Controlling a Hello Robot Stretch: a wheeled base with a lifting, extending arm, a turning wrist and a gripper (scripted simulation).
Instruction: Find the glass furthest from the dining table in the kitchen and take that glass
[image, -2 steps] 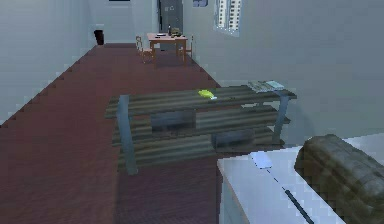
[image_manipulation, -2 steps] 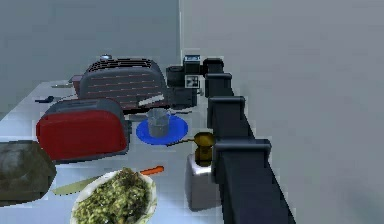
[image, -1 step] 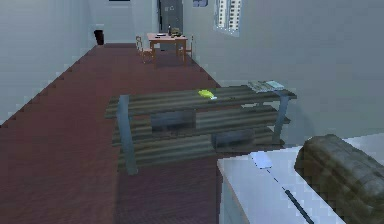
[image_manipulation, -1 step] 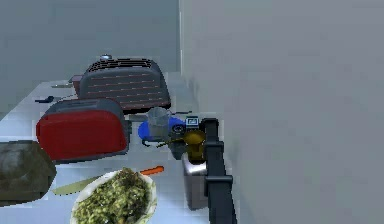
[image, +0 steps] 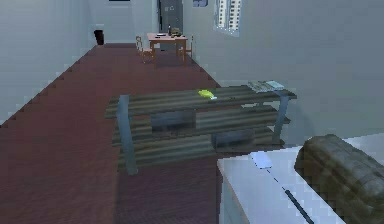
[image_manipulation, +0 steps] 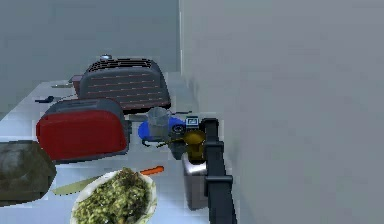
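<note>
In the arm side view, my arm (image_manipulation: 214, 185) rises from the bottom edge over a white counter (image_manipulation: 160, 210). The gripper (image_manipulation: 168, 133) sits at its far end, right of the white marker squares. A small greyish, see-through rounded thing (image_manipulation: 157, 126), possibly a glass, is right at the gripper on the counter, with a brownish blob (image_manipulation: 196, 149) close beside it. I cannot tell whether the gripper holds anything. Far down the forward view stands a dining table (image: 166, 42) with chairs.
On the counter sit a red toaster (image_manipulation: 82, 131), a dark toaster (image_manipulation: 125, 82), a plate of green food (image_manipulation: 115, 198) and a brown loaf (image_manipulation: 22, 170). A grey wall (image_manipulation: 290, 100) lies right of the arm. A low wooden shelf table (image: 200, 115) crosses the red floor ahead.
</note>
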